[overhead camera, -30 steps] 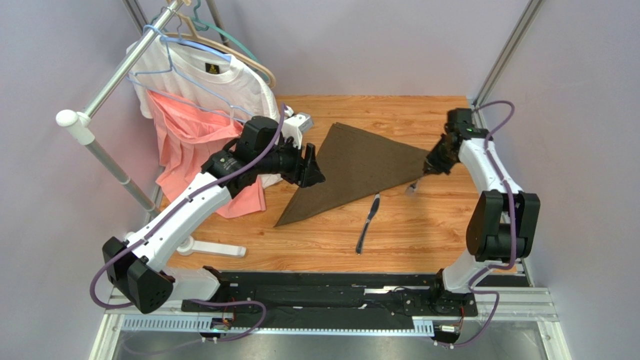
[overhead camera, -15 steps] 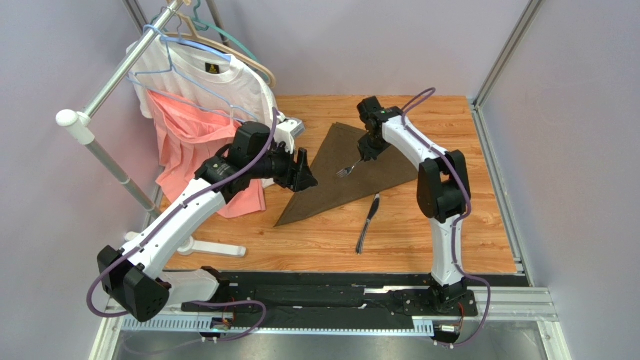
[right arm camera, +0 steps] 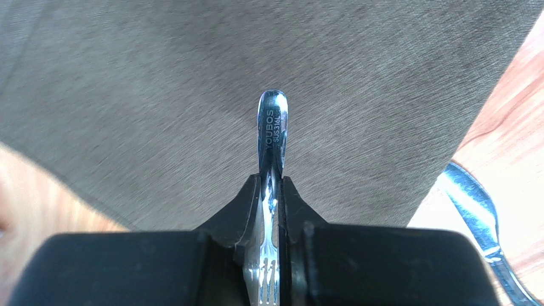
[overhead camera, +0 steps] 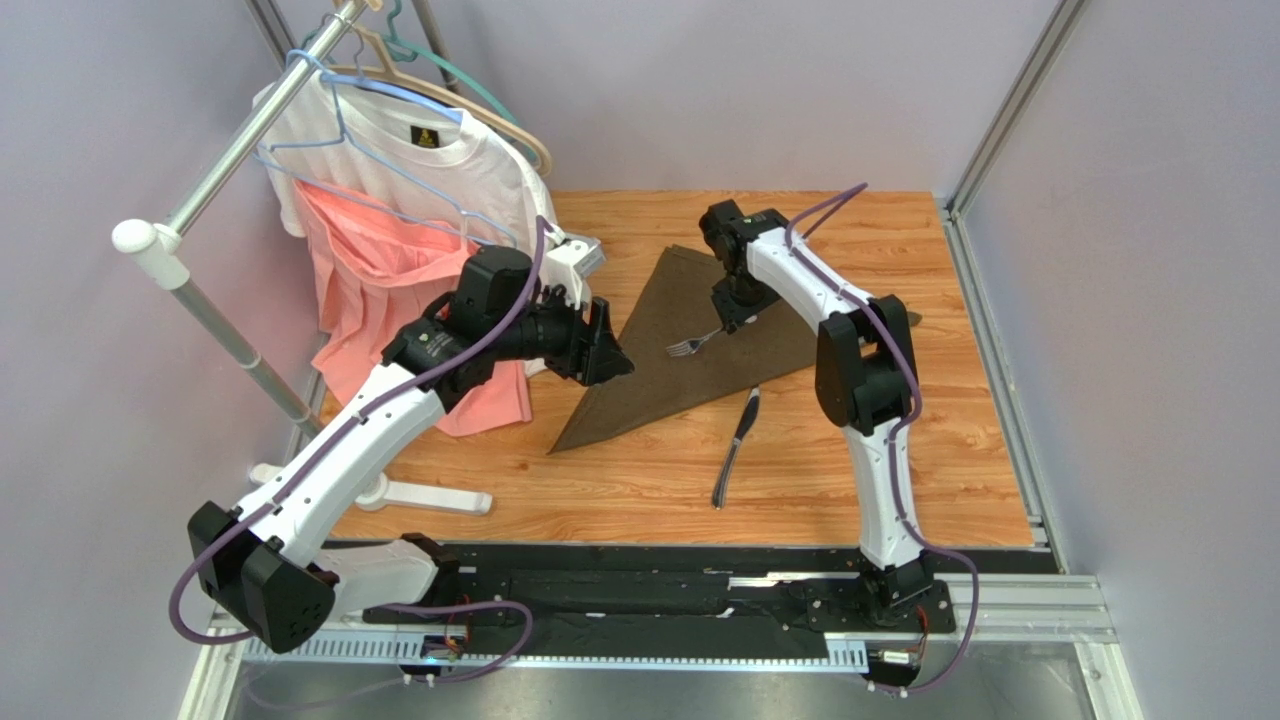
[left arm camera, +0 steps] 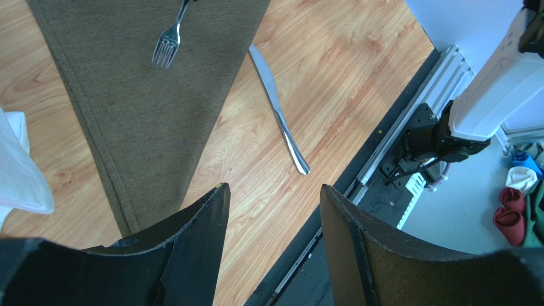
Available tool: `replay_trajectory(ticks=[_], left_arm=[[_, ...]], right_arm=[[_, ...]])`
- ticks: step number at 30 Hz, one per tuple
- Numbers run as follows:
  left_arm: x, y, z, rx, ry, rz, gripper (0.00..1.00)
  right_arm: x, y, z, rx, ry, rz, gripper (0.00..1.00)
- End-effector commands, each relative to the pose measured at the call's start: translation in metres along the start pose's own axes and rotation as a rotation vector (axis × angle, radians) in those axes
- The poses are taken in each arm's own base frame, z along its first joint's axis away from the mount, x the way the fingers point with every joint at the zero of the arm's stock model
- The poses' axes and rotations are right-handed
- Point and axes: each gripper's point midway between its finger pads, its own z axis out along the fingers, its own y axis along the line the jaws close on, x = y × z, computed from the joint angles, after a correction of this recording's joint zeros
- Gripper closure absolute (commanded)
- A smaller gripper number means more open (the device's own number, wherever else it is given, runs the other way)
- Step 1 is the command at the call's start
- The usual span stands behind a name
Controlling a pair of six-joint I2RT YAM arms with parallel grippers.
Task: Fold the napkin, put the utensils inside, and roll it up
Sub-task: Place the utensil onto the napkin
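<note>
Olive-brown napkin (overhead camera: 654,383) lies flat on the table (overhead camera: 902,465), folded to a triangle, long point toward the near left. Fork (overhead camera: 694,344) hangs over its middle and looks just off the cloth, though contact is hard to tell. Fork's long axis runs roughly left-right in the top view, tines toward the left arm. Its handle goes into the right gripper (overhead camera: 732,320), jaws pinched tight on the shaft. Cloth sits straight below those jaws, so the next move is probably a short lower and release, no sideways travel needed. Knife (overhead camera: 735,447) lies on bare wood just beside the napkin's near right edge, long axis near-far, not on the cloth; right arm looks nearer to it. Left gripper (overhead camera: 609,353) hovers at the napkin's left edge, jaws spread, holding nothing.
</note>
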Motion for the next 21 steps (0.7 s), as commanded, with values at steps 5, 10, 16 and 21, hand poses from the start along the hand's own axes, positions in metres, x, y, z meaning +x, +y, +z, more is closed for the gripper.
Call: replay_trajectory(ticks=[5, 10, 16, 21], left_arm=[[-0.01, -0.009, -0.008, 0.029, -0.048, 0.013, 0.37], [-0.01, -0.009, -0.008, 0.033, -0.047, 0.011, 0.37], [-0.009, -0.009, -0.007, 0.032, -0.044, 0.012, 0.37], [-0.008, -0.009, -0.008, 0.031, -0.043, 0.011, 0.35]], right_arm=[[0.001, -0.031, 0.017, 0.119, -0.024, 0.018, 1.0], [0.002, -0.03, 0.021, 0.123, -0.015, 0.024, 1.0], [0.009, -0.03, 0.026, 0.133, 0.011, 0.03, 1.0], [0.012, -0.035, 0.033, 0.152, 0.028, 0.035, 1.0]])
